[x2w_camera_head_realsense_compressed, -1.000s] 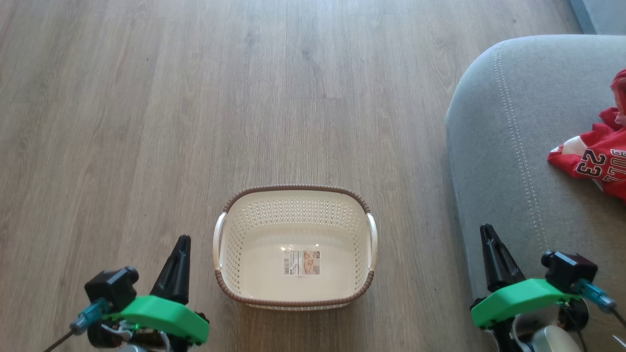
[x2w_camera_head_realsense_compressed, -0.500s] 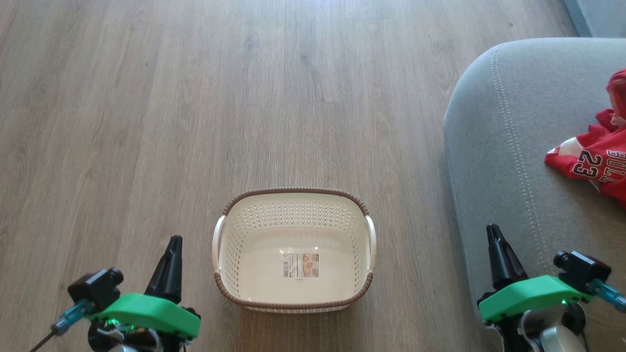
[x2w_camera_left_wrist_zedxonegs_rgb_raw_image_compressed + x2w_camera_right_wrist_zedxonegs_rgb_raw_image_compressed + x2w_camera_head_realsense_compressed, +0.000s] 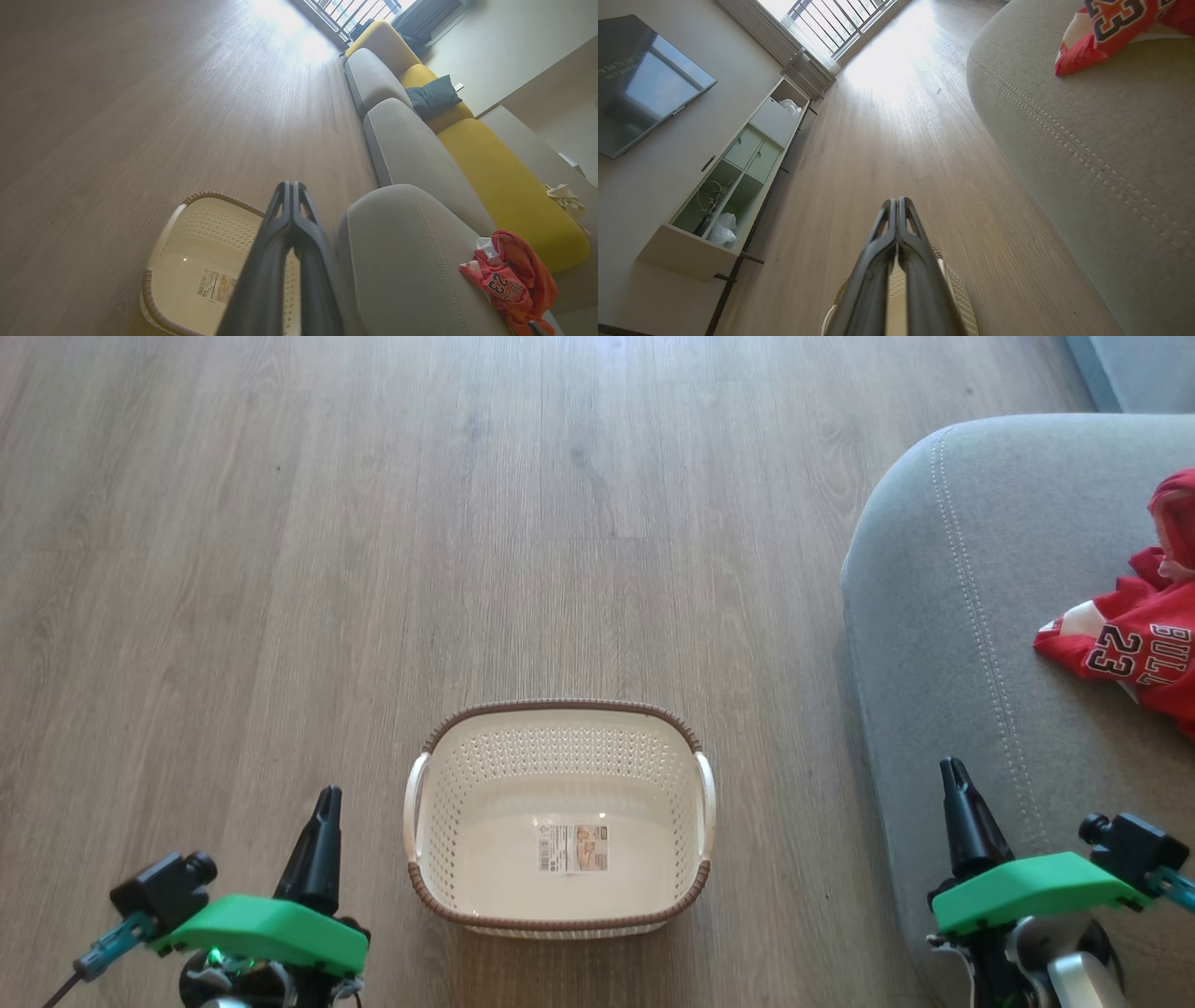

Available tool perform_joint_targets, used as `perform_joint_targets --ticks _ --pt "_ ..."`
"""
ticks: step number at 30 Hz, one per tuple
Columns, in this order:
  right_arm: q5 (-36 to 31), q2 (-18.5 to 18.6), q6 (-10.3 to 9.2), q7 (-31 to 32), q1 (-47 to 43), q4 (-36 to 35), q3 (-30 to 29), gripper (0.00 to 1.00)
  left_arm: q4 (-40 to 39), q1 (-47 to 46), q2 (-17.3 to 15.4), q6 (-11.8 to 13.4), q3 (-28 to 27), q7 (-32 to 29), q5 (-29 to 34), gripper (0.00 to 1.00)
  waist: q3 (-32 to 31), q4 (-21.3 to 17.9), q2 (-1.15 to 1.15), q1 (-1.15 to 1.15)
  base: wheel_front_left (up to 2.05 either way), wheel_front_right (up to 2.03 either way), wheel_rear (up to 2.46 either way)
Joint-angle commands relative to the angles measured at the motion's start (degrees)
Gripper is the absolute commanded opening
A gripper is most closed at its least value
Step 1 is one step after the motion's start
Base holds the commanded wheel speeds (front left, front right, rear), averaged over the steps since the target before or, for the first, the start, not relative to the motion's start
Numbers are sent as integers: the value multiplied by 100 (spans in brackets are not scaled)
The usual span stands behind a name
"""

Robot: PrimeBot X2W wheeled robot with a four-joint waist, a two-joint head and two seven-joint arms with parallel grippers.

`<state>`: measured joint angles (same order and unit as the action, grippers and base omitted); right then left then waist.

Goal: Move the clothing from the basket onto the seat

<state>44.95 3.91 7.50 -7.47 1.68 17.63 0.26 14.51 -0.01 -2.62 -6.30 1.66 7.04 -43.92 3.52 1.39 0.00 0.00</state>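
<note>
The cream basket (image 3: 425, 821) with its brown rim stands on the wood floor with nothing but a label sticker (image 3: 572, 848) on its bottom; its rim (image 3: 154, 308) also shows in the left wrist view. Red clothing (image 3: 1130, 644), a "23" jersey, lies on the grey seat (image 3: 962, 616) at the right, with more red fabric (image 3: 1174, 509) behind it. The pile (image 3: 514, 280) also shows in the left wrist view, and a corner of the jersey (image 3: 1106, 28) in the right wrist view. My left gripper (image 3: 327, 798) is shut, left of the basket. My right gripper (image 3: 952, 770) is shut, over the seat's near edge.
Wood floor (image 3: 373, 523) stretches ahead and to the left. A long sofa of grey and yellow cushions (image 3: 486, 163) with a dark pillow (image 3: 432, 95) runs along the right. A shelf unit (image 3: 733, 172) and a wall television (image 3: 640, 84) stand along the left wall.
The whole head view has shifted slightly, so the camera moved. Both grippers sit a little further apart in it. Basket and clothing lie as before.
</note>
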Motion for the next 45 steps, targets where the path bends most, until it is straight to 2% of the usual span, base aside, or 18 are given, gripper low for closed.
perform_joint_targets --ticks 1,45 --pt "184 57 0 37 228 -209 -1 0 -139 -314 -41 -22 -156 -50 -166 0 -7 -3 0 0 0 0 0" --pt "2861 35 -1 738 347 -301 -292 0 -86 -486 -50 -77 -513 -778 -2851 0 -194 -81 0 0 0 0 0"
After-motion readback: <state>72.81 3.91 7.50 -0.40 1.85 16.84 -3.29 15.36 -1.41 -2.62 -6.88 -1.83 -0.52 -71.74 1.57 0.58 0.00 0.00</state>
